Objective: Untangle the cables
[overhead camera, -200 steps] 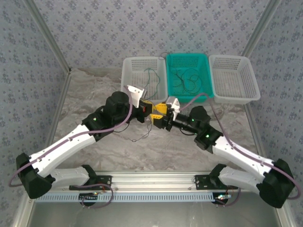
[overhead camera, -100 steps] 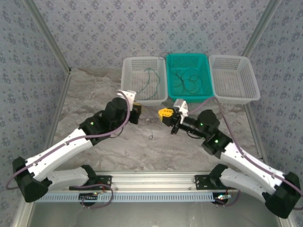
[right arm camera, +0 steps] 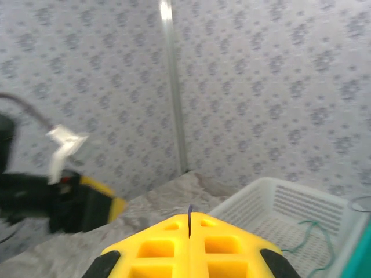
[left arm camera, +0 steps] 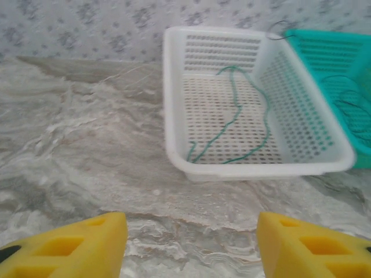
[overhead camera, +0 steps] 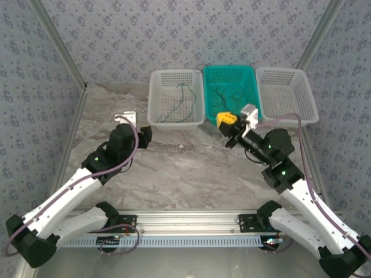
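left gripper (left arm camera: 188, 255): jaws stand wide apart with nothing between them; the two yellow fingers (left arm camera: 64, 246) sit at the bottom corners of its wrist view, with bare table in the gap.
right gripper (right arm camera: 189, 223): jaws pressed tight together; a thin dark strand (right arm camera: 189, 209) stands up out of the seam, pinched there. how much of it hangs below i cannot tell.
table (overhead camera: 174, 174): marbled grey-white; seen from above, the left gripper hangs over it just near-left of the baskets, well apart from the right one.
right gripper from above: raised at the near rim of the teal basket; the tips read as one yellow block, while the wrist view brings the seam and its strand close.
left white basket (left arm camera: 168, 116): one green cable (left arm camera: 236, 107) loops across its floor; the left wrist view shows this plainly.
teal basket (overhead camera: 229, 68): in the middle, side by side with both white baskets; a tangle of dark cables (overhead camera: 229, 95) lies inside.
right white basket (overhead camera: 287, 95): at the far right of the row.
left arm (right arm camera: 35, 197): a dark blur against the patterned wall in the right wrist view.
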Robot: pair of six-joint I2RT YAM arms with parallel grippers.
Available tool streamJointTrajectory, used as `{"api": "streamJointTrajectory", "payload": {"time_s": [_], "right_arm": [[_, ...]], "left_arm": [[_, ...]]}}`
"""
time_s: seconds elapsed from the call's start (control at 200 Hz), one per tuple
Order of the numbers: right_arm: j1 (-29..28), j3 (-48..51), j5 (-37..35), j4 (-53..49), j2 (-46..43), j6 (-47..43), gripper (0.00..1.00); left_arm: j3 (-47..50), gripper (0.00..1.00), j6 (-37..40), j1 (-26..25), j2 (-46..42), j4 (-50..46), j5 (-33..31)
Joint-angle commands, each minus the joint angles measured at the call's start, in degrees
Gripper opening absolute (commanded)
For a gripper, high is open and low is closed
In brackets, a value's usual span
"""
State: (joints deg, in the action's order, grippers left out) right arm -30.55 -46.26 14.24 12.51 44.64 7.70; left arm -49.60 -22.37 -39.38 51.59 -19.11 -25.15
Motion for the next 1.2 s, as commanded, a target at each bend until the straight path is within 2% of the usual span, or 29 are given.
{"api": "streamJointTrajectory", "payload": {"time_s": [0.0, 0.145, 0.205, 0.265, 0.405, 0.565, 0.69, 0.715, 0.879, 0.974, 1.044, 1.194], "right_arm": [[4.87, -5.78, -3.09, -0.94, 3.90, 4.23, 0.00], [11.40, -14.21, -7.17, -4.57, 13.10, 6.75, 0.00], [14.25, -17.20, -6.05, -4.03, 17.39, 7.81, 0.00], [16.13, -20.79, -5.96, -3.89, 21.95, 8.29, 0.00], [18.68, -30.63, -8.08, -5.94, 33.08, 8.30, 0.00], [22.30, -35.20, -6.19, -3.09, 44.47, 13.52, 0.00], [23.51, -40.25, -7.15, -8.50, 53.07, 14.61, 0.00], [23.64, -40.93, -7.35, -9.70, 54.52, 14.75, 0.04], [23.60, -45.82, -12.22, -23.45, 60.47, 20.82, 0.46], [23.04, -44.52, -13.27, -24.62, 59.19, 22.88, 0.62], [22.55, -44.18, -13.22, -26.11, 57.33, 22.94, 0.68], [21.46, -40.92, -8.37, -28.31, 50.79, 22.31, 0.68]], "left_arm": [[2.13, 0.71, 2.41, 0.18, -4.27, 7.88, 13.29], [5.21, 0.87, 4.51, 0.07, -8.42, 18.21, 36.60], [4.86, 0.89, 4.84, -0.58, -8.88, 19.05, 41.56], [4.01, 0.91, 6.08, -1.89, -9.12, 17.92, 43.46], [2.35, 0.95, 8.73, -5.27, -8.85, 13.95, 42.03], [2.95, 0.97, 8.51, -6.24, -8.43, 11.99, 38.71], [4.39, 0.98, 7.32, -6.32, -8.36, 12.56, 37.00], [4.56, 0.98, 7.11, -6.28, -8.32, 12.67, 36.81], [6.95, 0.98, 5.07, -6.45, -8.29, 15.28, 36.92], [7.73, 0.98, 4.19, -6.63, -8.04, 15.51, 36.56], [8.08, 0.98, 3.77, -6.76, -7.82, 15.42, 35.97], [8.90, 0.98, 3.17, -6.90, -6.78, 15.58, 33.77]]}}
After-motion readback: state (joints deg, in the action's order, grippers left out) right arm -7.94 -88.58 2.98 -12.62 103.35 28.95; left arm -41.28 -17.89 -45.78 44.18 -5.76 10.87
